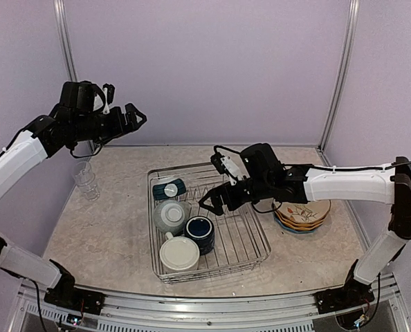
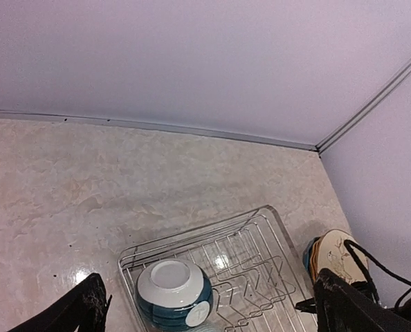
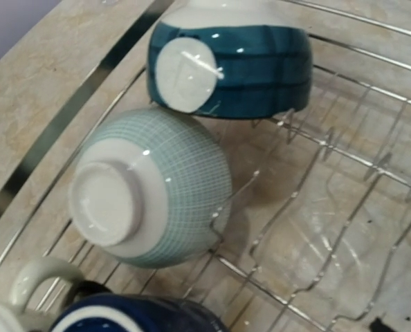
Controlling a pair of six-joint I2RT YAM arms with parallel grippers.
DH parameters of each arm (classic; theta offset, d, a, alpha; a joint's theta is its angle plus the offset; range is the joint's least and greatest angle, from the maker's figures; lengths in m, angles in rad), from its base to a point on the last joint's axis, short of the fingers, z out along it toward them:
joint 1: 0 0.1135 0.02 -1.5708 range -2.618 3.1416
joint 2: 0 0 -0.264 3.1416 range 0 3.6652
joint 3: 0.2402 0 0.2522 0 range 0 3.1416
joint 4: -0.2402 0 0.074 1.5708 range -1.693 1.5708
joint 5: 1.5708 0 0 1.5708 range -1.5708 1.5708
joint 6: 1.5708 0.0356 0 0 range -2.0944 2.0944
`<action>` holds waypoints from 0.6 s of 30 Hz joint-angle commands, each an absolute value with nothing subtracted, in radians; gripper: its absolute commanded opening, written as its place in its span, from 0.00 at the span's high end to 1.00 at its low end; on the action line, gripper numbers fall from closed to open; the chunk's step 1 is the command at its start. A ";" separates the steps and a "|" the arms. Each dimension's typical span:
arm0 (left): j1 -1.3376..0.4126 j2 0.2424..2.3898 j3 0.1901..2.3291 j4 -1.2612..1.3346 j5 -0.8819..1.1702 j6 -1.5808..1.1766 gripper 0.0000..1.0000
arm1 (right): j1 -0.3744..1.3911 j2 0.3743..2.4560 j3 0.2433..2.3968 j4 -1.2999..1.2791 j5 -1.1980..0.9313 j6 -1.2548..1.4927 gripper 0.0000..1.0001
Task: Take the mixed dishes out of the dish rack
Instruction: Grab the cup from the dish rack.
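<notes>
The dish rack (image 1: 250, 232), a silver wire basket, sits mid-table. At its left side lie a small teal bowl (image 1: 169, 189), an upturned pale green bowl (image 1: 171, 214), a navy mug (image 1: 200, 234) and a cream mug (image 1: 179, 254). My right gripper (image 1: 209, 203) hovers open just right of the pale bowl (image 3: 150, 190); its fingers are out of the right wrist view. The teal bowl (image 3: 230, 62) lies behind. My left gripper (image 1: 131, 117) is open and empty, raised high at the far left, with the teal bowl (image 2: 172, 290) below and to the right of it. Stacked plates (image 1: 304, 216) rest right of the rack.
Clear glass tumblers (image 1: 86, 178) stand on the table left of the rack. The right half of the rack (image 2: 261, 242) holds only bare prongs. Walls close the back and sides. The right arm (image 1: 330, 183) stretches over the plates.
</notes>
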State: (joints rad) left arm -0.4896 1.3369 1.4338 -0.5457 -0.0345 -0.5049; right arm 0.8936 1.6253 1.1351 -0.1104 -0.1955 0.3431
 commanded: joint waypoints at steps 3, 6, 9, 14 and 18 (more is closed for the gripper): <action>-0.376 1.250 1.338 -0.414 0.219 -0.459 0.01 | 0.910 1.617 1.137 -0.145 -0.091 0.389 0.00; -0.359 1.245 1.332 -0.434 0.260 -0.450 0.01 | 0.915 1.629 1.133 -0.153 -0.089 0.420 0.00; -0.331 1.251 1.340 -0.438 0.337 -0.468 0.01 | 0.945 1.654 1.153 -0.201 -0.051 0.450 0.00; -0.260 1.283 1.357 -0.437 0.478 -0.523 0.01 | 1.030 1.691 1.224 -0.303 0.064 0.448 0.00; -0.245 1.310 1.374 -0.457 0.512 -0.531 0.01 | 1.079 1.751 1.275 -0.358 0.093 0.452 0.00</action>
State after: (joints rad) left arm -0.2581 1.2785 1.3464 -0.4419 0.4198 -0.5110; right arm 1.0367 1.6966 1.2190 -0.2592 0.0181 0.4366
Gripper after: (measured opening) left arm 0.990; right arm 0.997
